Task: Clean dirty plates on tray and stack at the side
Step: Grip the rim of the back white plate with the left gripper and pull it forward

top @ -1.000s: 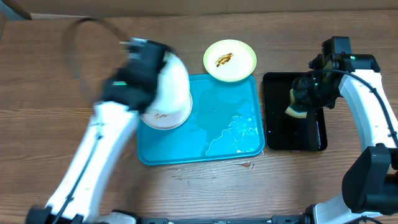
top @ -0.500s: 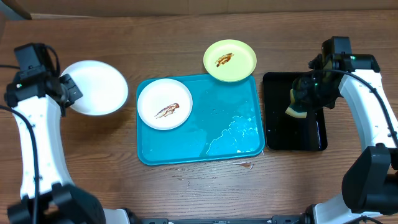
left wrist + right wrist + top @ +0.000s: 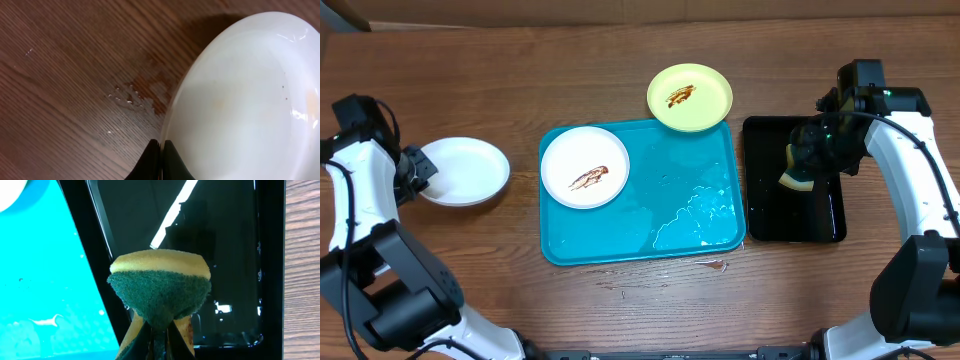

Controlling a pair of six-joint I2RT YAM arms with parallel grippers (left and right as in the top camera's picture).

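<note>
A clean white plate [image 3: 468, 170] is held above the wood at the far left; it fills the left wrist view [image 3: 250, 100]. My left gripper [image 3: 417, 172] is shut on its left rim [image 3: 161, 145]. A white plate with a brown smear [image 3: 585, 167] sits in the turquoise tray [image 3: 670, 215]. A yellow-green plate with a brown smear [image 3: 690, 97] rests over the tray's far rim. My right gripper [image 3: 802, 165] is shut on a yellow and green sponge [image 3: 160, 287] above the black tray [image 3: 825, 215].
Water pools on the turquoise tray's right half [image 3: 700, 215]. Small drops lie on the wood [image 3: 127, 97] beside the clean plate. A brown spill [image 3: 712, 265] marks the table in front of the tray. The black tray also shows in the right wrist view [image 3: 230, 240].
My left arm swung the white plate from over the tray out to the far left and is lowering it toward the table. The right arm has not moved.
</note>
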